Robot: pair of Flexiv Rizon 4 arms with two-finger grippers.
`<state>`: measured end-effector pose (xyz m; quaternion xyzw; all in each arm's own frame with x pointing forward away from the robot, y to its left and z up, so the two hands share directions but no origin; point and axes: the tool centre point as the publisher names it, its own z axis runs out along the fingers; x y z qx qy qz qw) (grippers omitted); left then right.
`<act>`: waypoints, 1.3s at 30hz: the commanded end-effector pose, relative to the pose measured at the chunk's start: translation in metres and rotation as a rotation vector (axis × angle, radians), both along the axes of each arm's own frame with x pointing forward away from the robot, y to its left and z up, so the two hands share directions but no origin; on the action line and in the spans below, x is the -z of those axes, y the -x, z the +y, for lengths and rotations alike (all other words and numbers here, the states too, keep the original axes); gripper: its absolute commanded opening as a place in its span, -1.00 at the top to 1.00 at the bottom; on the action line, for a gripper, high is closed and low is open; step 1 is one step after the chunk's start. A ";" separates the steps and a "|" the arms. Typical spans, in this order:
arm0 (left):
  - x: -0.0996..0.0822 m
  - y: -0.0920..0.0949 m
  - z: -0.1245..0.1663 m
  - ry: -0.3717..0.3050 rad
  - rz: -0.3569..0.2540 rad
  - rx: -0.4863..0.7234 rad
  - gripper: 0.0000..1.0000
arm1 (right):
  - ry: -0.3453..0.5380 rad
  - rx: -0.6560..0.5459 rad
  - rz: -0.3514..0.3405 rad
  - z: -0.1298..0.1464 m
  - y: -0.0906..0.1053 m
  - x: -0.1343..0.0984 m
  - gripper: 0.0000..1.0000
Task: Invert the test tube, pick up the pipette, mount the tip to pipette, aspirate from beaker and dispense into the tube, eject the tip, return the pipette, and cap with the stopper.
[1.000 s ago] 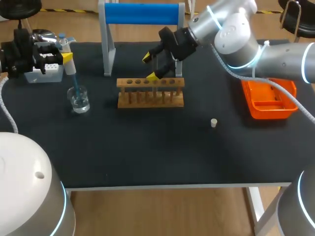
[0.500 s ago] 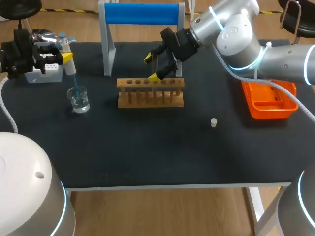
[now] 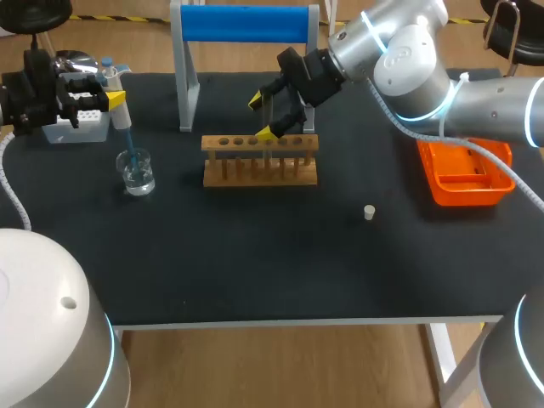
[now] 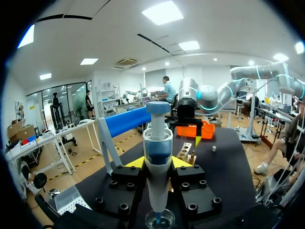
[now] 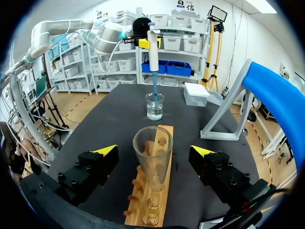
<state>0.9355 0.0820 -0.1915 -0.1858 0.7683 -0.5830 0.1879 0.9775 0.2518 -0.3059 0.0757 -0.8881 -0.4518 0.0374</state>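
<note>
The right gripper (image 3: 263, 116) has barely moved at the wooden rack (image 3: 259, 159) over the last second and has since come to rest. Its fingers are spread wide on either side of the test tube (image 5: 152, 157) without touching it. The tube stands in the rack, mouth up, near the rack's middle, so I judge that turning it over is done and the right arm is only waiting by it. The left gripper (image 4: 158, 163) has not moved. Its fingers are closed against both sides of the pipette (image 4: 157, 138), which it holds upright at the far left of the table (image 3: 255, 255) with its tip dipped into the beaker (image 3: 136, 170). That looks like the drawing-up step, with the carry to the tube still to come. The beaker holds a shallow pool of clear liquid. The tube looks empty, though a trace at its bottom would be hard to see. The rack's other holes are empty. The orange tray (image 3: 463, 200) at the right shows nothing I can make out inside. The white box (image 3: 76, 127) sits just beyond the beaker, its contents hidden by the gripper. The stopper (image 3: 369, 212) lies alone on the table, nearer than the rack and to its right, well apart from the tube.
</note>
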 end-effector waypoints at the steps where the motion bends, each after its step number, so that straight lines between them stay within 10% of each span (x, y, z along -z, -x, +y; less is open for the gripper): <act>1: 0.000 0.001 -0.001 -0.001 -0.001 -0.003 1.00 | 0.002 0.002 -0.001 0.000 0.001 -0.001 -1.00; 26: -0.071 0.024 -0.015 -0.081 -0.078 -0.031 1.00 | 0.002 0.002 -0.001 0.000 0.001 -0.001 -1.00; 39: -0.143 0.018 -0.075 -0.130 -0.047 0.032 1.00 | 0.002 0.002 -0.001 0.000 0.001 -0.001 -1.00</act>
